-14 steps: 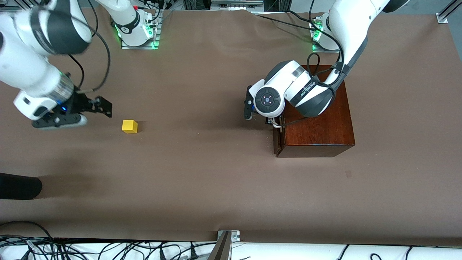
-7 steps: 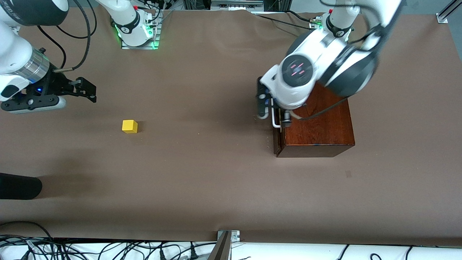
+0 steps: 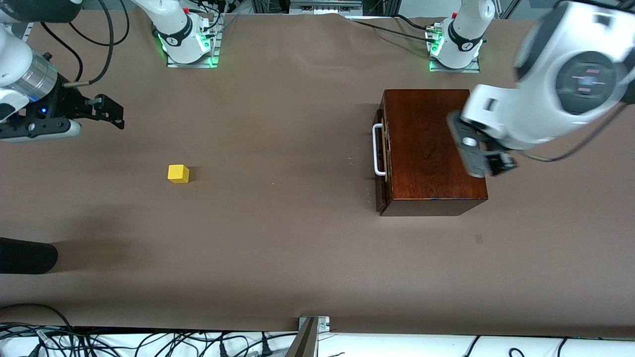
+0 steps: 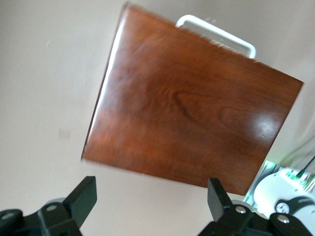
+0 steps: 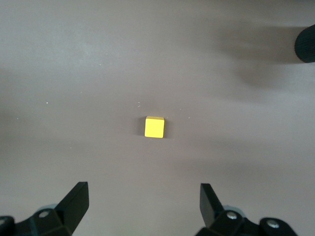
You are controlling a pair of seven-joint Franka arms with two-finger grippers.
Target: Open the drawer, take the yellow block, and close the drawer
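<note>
Yellow block (image 3: 178, 173) alone on brown table (image 3: 278, 238), drawer (image 3: 381, 148) shut

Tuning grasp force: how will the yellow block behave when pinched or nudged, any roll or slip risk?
The yellow block looks like a rigid, flat-faced cube, so it should sit still rather than roll. Being small, it is probably light and may slide on the brown table cover if nudged. Its plain faces look smooth, so an off-centre pinch might twist it.
</note>
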